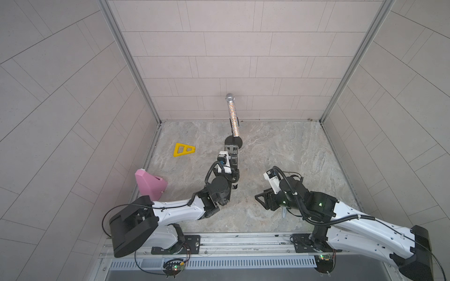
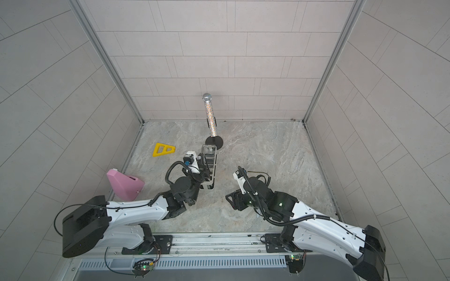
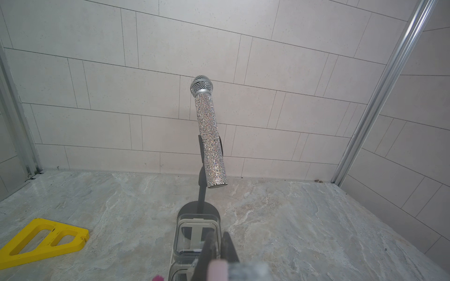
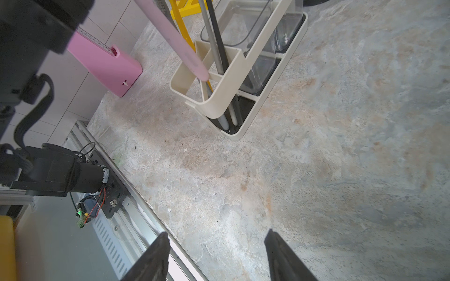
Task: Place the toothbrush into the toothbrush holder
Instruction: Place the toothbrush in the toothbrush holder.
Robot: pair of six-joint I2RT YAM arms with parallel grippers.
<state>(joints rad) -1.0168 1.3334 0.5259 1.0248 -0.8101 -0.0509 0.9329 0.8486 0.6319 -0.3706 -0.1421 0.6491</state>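
The toothbrush holder [image 4: 243, 70] is a cream-white rack with clear cups; it stands mid-table in both top views [image 1: 231, 153] [image 2: 209, 155]. The toothbrush [image 4: 170, 36] has a pink handle and slants down, its lower end at the rim of the rack's end section. My left gripper [image 3: 220, 237] hovers over the rack, shut on the pink handle [image 3: 218, 268]. In the top views my left wrist hides those fingers. My right gripper [image 4: 216, 238] is open and empty above bare table, to the right of the rack [image 1: 260, 198] [image 2: 230, 197].
A grey and a dark brush [image 4: 218, 56] stand in the rack's end section. A glittery microphone [image 1: 232, 114] on a black round stand rises just behind the rack. A yellow triangular frame [image 1: 183, 149] and a pink wedge [image 1: 151, 183] lie at the left wall.
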